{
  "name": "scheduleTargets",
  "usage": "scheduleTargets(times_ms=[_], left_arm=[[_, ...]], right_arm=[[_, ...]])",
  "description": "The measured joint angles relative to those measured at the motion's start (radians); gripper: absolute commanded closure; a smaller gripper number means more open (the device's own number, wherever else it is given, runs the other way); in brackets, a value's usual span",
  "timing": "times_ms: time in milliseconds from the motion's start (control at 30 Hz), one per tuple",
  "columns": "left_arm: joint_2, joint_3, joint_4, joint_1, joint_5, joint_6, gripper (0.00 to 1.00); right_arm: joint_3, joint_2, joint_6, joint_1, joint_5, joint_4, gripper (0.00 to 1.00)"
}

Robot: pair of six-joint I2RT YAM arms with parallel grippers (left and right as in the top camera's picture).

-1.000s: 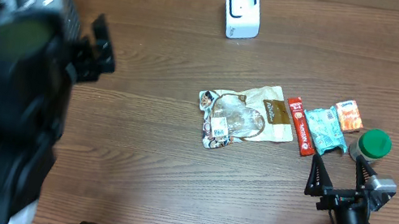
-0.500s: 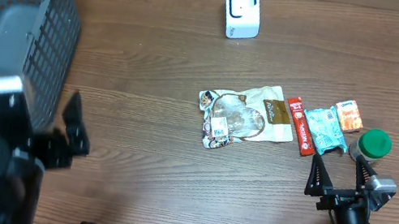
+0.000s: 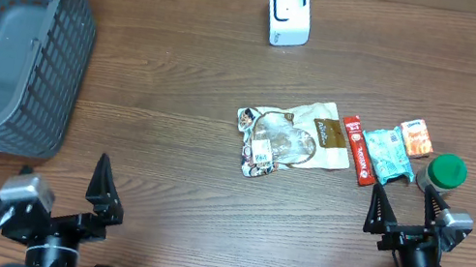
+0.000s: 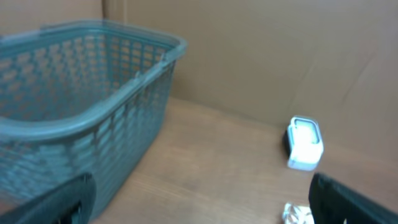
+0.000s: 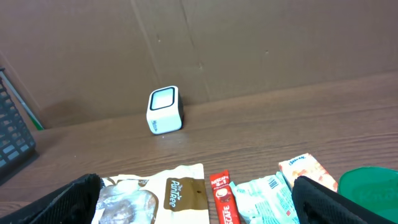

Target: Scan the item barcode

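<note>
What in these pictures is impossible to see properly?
- Overhead: the print on the teal packet and the red stick is too small to read.
- Overhead: the basket is cut off by the left edge.
- Right wrist: the green lid is cut off by the frame's corner.
- Left wrist: the snack pouch is blurred and cut off by the bottom edge.

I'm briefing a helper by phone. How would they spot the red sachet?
Find the row of items on the table's right side, nearer than the white scanner. The sachet lies between the clear pouch and the teal packet: the only narrow red strip.
</note>
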Motion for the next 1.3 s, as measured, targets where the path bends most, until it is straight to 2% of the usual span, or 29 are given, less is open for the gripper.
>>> scheduleTargets(times_ms=[200, 367, 500, 567, 900, 1200, 1300], left_arm=[[-0.153, -0.235, 0.469, 0.005, 0.079, -0.019, 0.00], [-0.175, -0.392, 0.831, 0.005, 0.143, -0.023, 0.00], [-0.176, -0.536, 1.052, 0.005, 0.171, -0.026, 0.00], [-0.176, -0.598, 1.105, 0.005, 0.176, -0.026, 0.00], [-0.175, -0.839, 1.119, 0.005, 0.187, -0.026, 0.00], [-0.177, -0.853, 0.723, 0.005, 0.187, -0.019, 0.00], [-0.177, -0.854, 0.696, 0.005, 0.209, 0.024, 0.00]], right_arm=[[0.000, 0.000, 0.000, 0.000, 0.000, 0.000, 0.00], [0.000, 0.000, 0.001, 0.000, 0.000, 0.000, 0.00], [0.000, 0.000, 0.000, 0.000, 0.000, 0.000, 0.00], [0.000, 0.000, 0.000, 0.000, -0.001, 0.000, 0.00], [0.000, 0.000, 0.000, 0.000, 0.000, 0.000, 0.00], [0.000, 0.000, 0.000, 0.000, -0.001, 0.001, 0.00], [0.000, 0.000, 0.000, 0.000, 0.000, 0.000, 0.00]])
